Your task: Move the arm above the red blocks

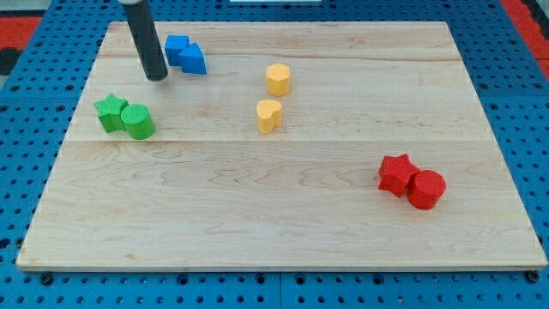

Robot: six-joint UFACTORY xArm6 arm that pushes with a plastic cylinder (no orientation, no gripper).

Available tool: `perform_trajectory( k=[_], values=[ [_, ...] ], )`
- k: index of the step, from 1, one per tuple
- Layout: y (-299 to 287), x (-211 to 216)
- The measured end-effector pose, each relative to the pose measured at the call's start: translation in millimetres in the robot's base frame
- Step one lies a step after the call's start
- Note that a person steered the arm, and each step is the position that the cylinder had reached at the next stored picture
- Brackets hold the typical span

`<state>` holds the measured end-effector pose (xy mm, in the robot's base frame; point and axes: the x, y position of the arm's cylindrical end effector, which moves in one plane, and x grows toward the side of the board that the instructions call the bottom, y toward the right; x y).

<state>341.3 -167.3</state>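
Observation:
Two red blocks lie together at the view's lower right: a red star (395,172) and a red cylinder (426,189) touching its right side. My tip (156,77) is at the view's upper left, far from them, just left of the two blue blocks (186,54) and above the green ones. The dark rod rises from the tip to the view's top edge.
A green star (111,112) and a green cylinder (138,121) sit together at the left. A yellow hexagon (278,79) and a yellow heart-like block (268,115) stand near the middle. The wooden board (283,223) lies on a blue pegboard.

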Motion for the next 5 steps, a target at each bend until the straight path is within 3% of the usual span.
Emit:
perform_trajectory(
  k=[2,5],
  values=[
    [92,52],
    [125,69]
  ],
)
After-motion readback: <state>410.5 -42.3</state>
